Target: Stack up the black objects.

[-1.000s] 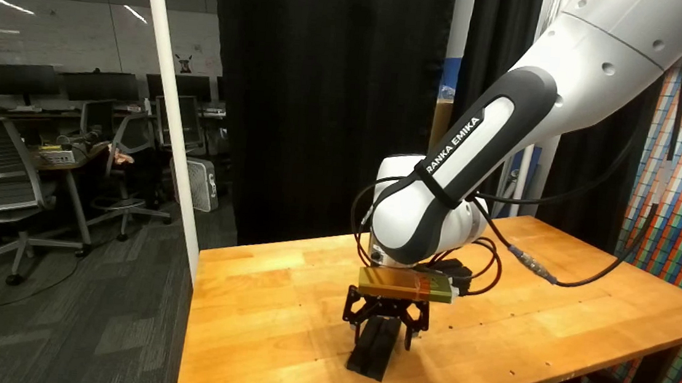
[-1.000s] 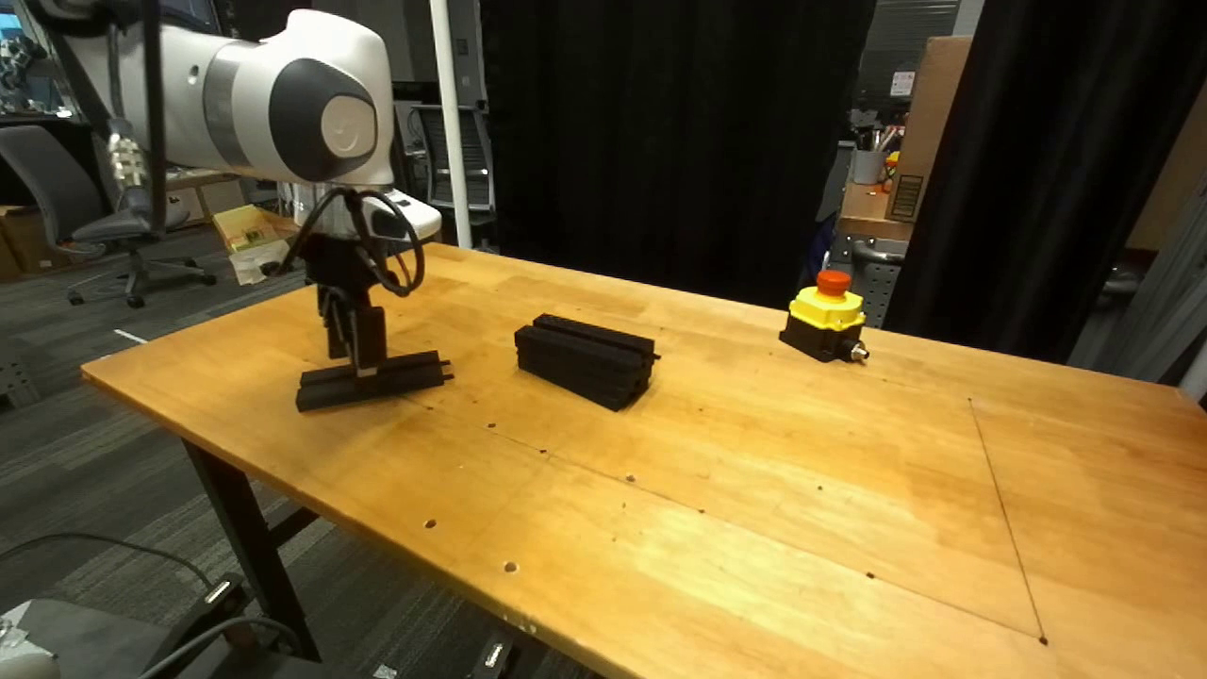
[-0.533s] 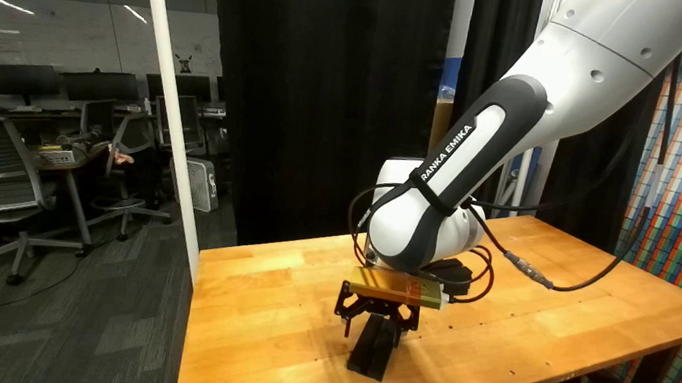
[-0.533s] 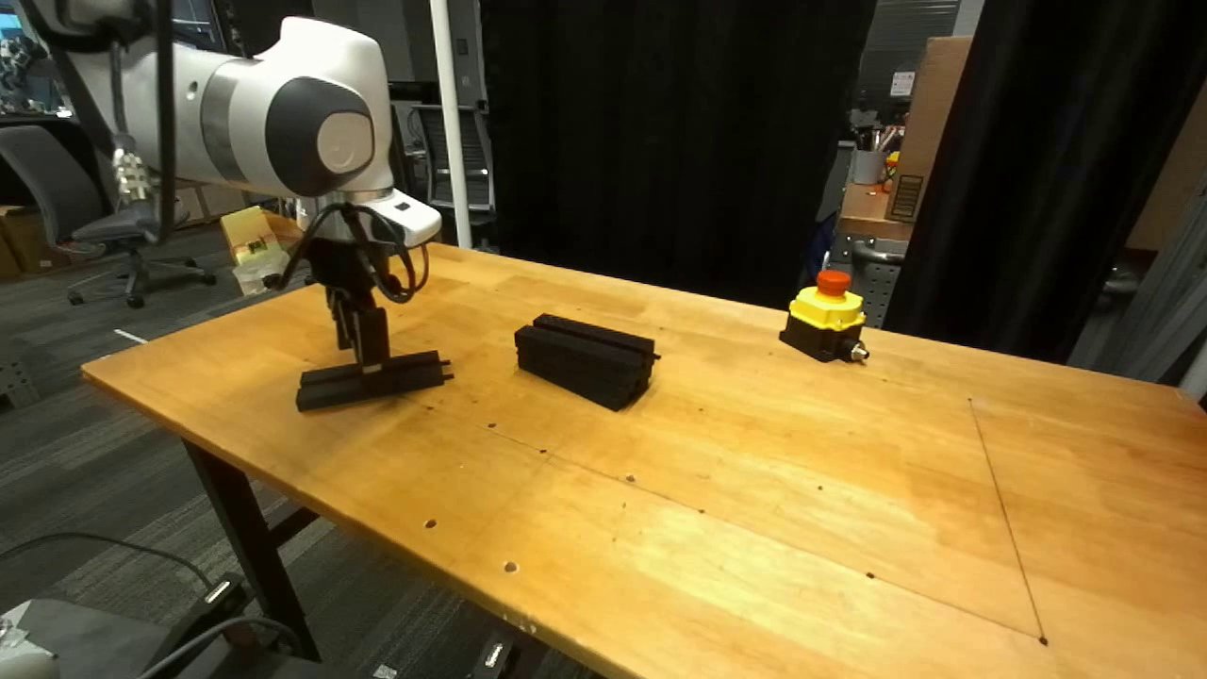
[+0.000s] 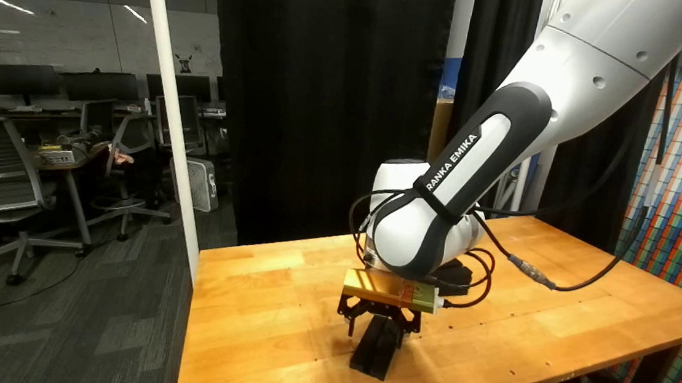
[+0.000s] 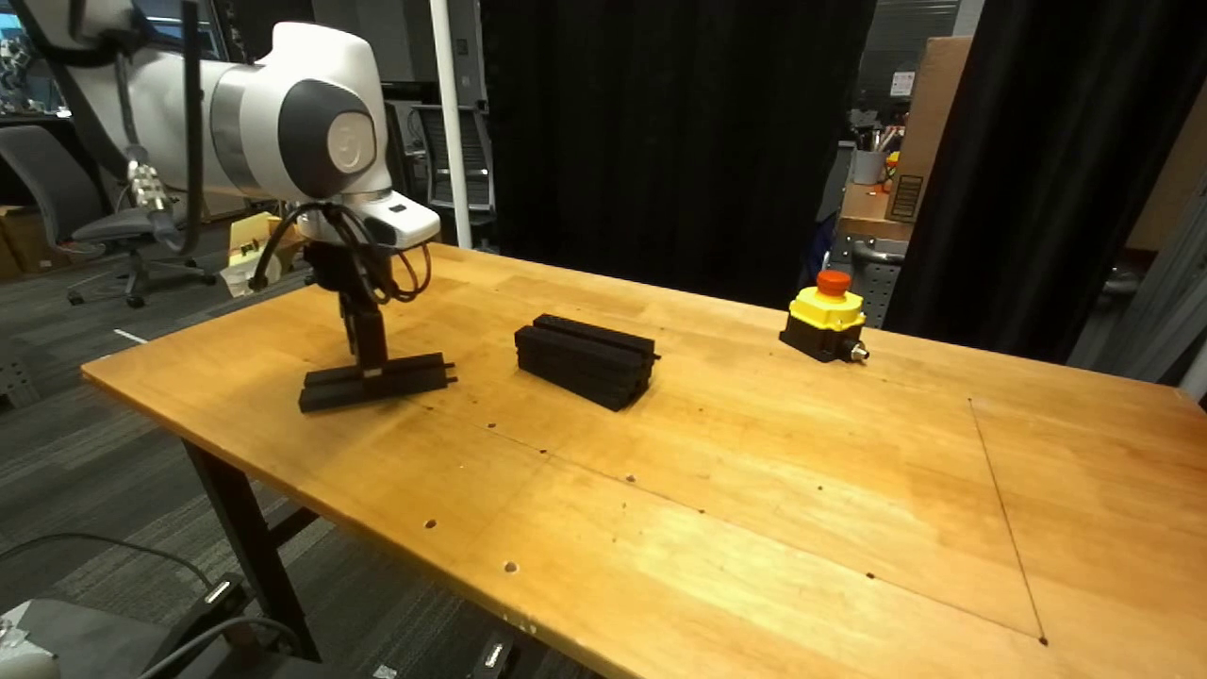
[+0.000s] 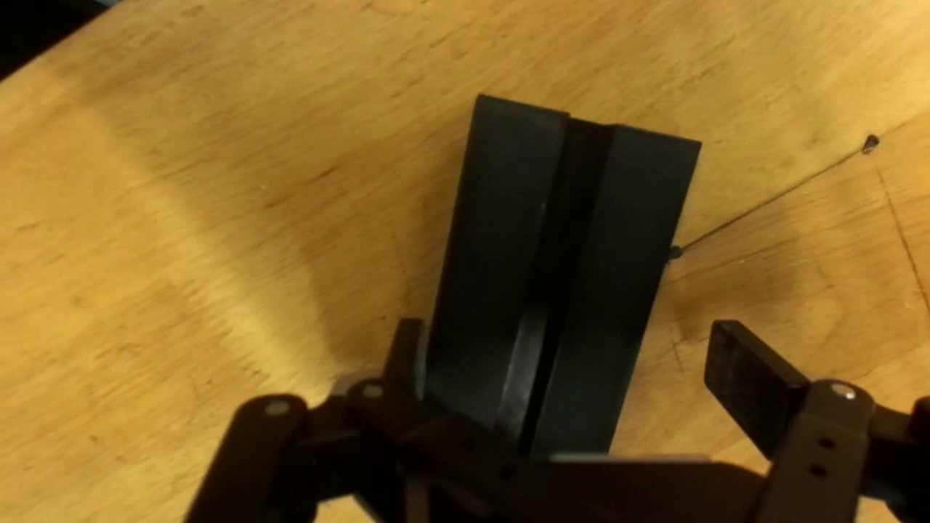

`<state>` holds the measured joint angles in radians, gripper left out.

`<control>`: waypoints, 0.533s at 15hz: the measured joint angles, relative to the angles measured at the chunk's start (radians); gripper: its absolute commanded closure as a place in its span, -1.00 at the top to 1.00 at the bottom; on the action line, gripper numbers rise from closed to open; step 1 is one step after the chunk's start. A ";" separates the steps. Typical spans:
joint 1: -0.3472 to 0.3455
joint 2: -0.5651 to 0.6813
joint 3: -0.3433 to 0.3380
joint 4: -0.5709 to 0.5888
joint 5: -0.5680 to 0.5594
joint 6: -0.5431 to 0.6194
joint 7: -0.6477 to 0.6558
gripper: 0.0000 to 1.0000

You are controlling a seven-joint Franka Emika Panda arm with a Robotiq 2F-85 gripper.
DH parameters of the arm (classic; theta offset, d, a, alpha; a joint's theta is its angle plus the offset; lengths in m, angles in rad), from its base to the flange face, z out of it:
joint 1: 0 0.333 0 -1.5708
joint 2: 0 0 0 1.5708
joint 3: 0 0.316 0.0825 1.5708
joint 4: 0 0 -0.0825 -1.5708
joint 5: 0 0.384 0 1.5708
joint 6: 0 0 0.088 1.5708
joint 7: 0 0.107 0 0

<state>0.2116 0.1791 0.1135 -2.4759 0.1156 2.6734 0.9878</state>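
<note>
Two black bars lie side by side on the table, a narrow groove between them in the wrist view. My gripper is open and points down over this pair, one finger on either side. The left finger is right beside the pair's edge; whether it touches I cannot tell. A wide gap of bare wood separates the right finger from the bars. The near end of the pair is hidden behind the gripper in the wrist view. More black bars form a pile, partly behind the arm's cables in an exterior view.
A yellow emergency stop with a red button stands farther along the wooden table, beyond the pile. Cables loop from the wrist. The table's edge passes near the bar pair. Black curtains hang behind.
My gripper has moved slightly sideways, and one finger is close against the pair. The two bars have shifted very slightly. The pile is unmoved.
</note>
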 measured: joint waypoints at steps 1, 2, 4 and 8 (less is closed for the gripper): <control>0.003 0.000 -0.003 0.000 -0.018 -0.001 0.022 1.00; 0.007 0.000 -0.007 0.000 -0.036 -0.003 0.046 1.00; 0.019 0.000 -0.016 0.001 -0.085 -0.009 0.104 1.00; 0.041 -0.003 -0.029 0.002 -0.199 -0.020 0.234 1.00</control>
<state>0.2530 0.1762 0.0842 -2.4736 -0.0834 2.6531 1.2219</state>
